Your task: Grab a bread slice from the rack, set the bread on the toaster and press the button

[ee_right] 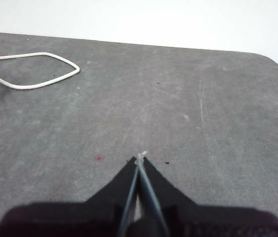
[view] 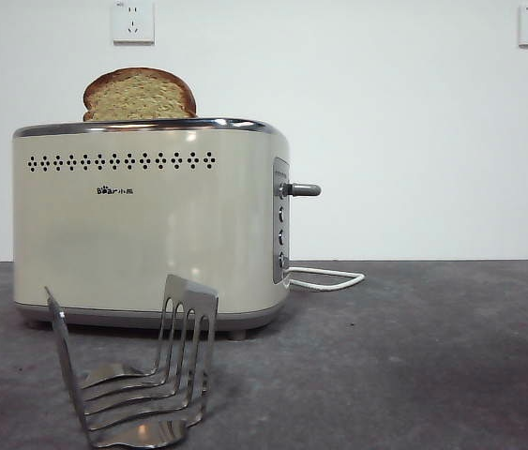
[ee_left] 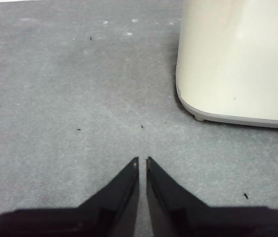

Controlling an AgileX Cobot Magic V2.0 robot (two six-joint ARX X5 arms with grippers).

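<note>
Both grippers are sitting closed on nothing: the left gripper (ee_left: 142,160) is hovering over bare table with its jaws drawn nearly together, just beside a rounded lower corner of the toaster, and the right gripper (ee_right: 139,159) is hanging with its jaws pressed together over open table, well apart from the appliance, with only a loop of white cord (ee_right: 27,70) lying ahead of it. Neither arm is showing in the front view.

On the grey table (view: 432,356) the toaster (view: 151,225) is standing as the biggest thing, cream-sided with a chrome rim. Sticking up from its top slot is the slice of bread (view: 139,95), domed crust upward and only its upper part showing, so the loading step is looking done. In front of the toaster, nearer the camera, the rack (view: 142,375) is standing with no slice in it. Smallest of all, the button (view: 303,189) is jutting sideways from the grey end panel, high on its track, which suggests it is not yet pressed.

Pressing is therefore the step in hand. It is calling for one gripper, likely the right, to travel to the end panel, come in above the button with jaws closed, and push straight down without sliding off the short knob or shoving the toaster sideways.
</note>
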